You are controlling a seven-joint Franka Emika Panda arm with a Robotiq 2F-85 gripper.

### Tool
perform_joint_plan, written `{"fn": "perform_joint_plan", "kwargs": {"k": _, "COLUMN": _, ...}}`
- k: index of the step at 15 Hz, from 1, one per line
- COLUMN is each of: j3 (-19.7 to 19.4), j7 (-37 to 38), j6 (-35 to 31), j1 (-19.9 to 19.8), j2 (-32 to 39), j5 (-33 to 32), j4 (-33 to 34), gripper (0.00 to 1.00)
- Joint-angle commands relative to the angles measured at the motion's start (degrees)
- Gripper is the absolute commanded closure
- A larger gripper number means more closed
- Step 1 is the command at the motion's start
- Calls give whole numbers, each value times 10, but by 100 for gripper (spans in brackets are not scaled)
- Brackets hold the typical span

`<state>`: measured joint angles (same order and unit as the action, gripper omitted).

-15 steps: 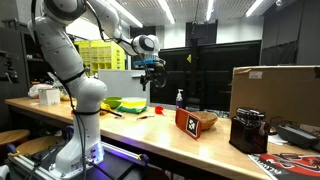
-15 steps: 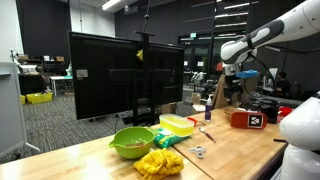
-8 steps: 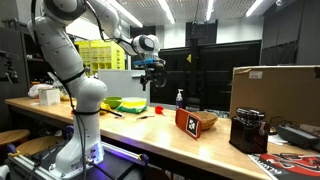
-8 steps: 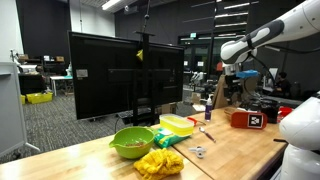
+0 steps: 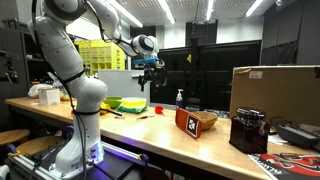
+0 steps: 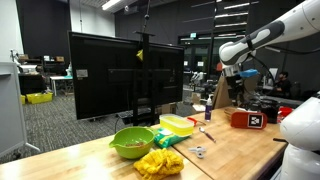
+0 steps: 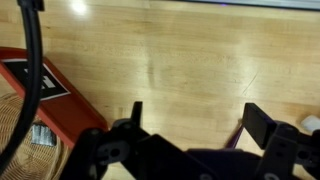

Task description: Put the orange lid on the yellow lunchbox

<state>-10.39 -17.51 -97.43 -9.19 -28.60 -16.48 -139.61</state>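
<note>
The orange lid [image 5: 188, 121] with a white mark leans tilted against a tan woven bowl [image 5: 206, 118] on the wooden table. It also shows in an exterior view [image 6: 246, 118] and at the left of the wrist view [image 7: 45, 95]. The yellow lunchbox [image 6: 178, 124] lies farther along the table, next to a green bowl [image 6: 131, 141], and shows in an exterior view [image 5: 133, 106]. My gripper [image 5: 150, 68] hangs high above the table between lid and lunchbox. It is open and empty in the wrist view [image 7: 200, 118].
A yellow cloth [image 6: 160, 161] lies by the green bowl. A soap bottle [image 5: 180, 99], a black box [image 5: 248, 130] and a large cardboard box [image 5: 275, 92] stand on the table. A dark monitor [image 6: 125, 75] stands behind the table.
The gripper has shifted very slightly sideways above the table. Nothing else has moved.
</note>
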Motion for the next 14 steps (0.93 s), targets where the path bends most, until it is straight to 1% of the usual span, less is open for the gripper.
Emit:
{"fn": "perform_joint_plan", "kwargs": {"k": 1, "j3": -3, "j7": -76, "j6": 55, "j1": 17, "j2": 6, "j5": -45, "j4": 11, "gripper": 0}}
{"fn": "perform_joint_plan", "kwargs": {"k": 4, "j3": -1, "j7": -130, "j6": 109, "j1": 33, "j2": 9, "j5": -77, "j4": 14, "gripper": 0}}
{"fn": "perform_joint_plan", "kwargs": {"k": 7, "j3": -3, "j7": -188, "j6": 162, "j1": 55, "j2": 10, "j5": -91, "j4": 14, "gripper": 0}}
{"fn": "perform_joint_plan", "kwargs": {"k": 8, "j3": 4, "j7": -183, "j6": 176, "j1": 57, "j2": 8, "j5": -100, "j4": 10, "gripper": 0}}
{"fn": "perform_joint_plan", "kwargs": {"k": 9, "j3": -7, "j7": -161, "j6": 149, "j1": 55, "j2": 2, "j5": -84, "j4": 3, "gripper": 0}}
{"fn": "perform_joint_plan", "kwargs": {"k": 11, "j3": -4, "j7": -167, "j6": 163, "j1": 62, "j2": 4, "j5": -88, "j4": 3, "gripper": 0}}
{"fn": "perform_joint_plan", "kwargs": {"k": 14, "j3": -4, "j7": -169, "j6": 166, "j1": 64, "j2": 6, "j5": -89, "j4": 3, "gripper": 0}}
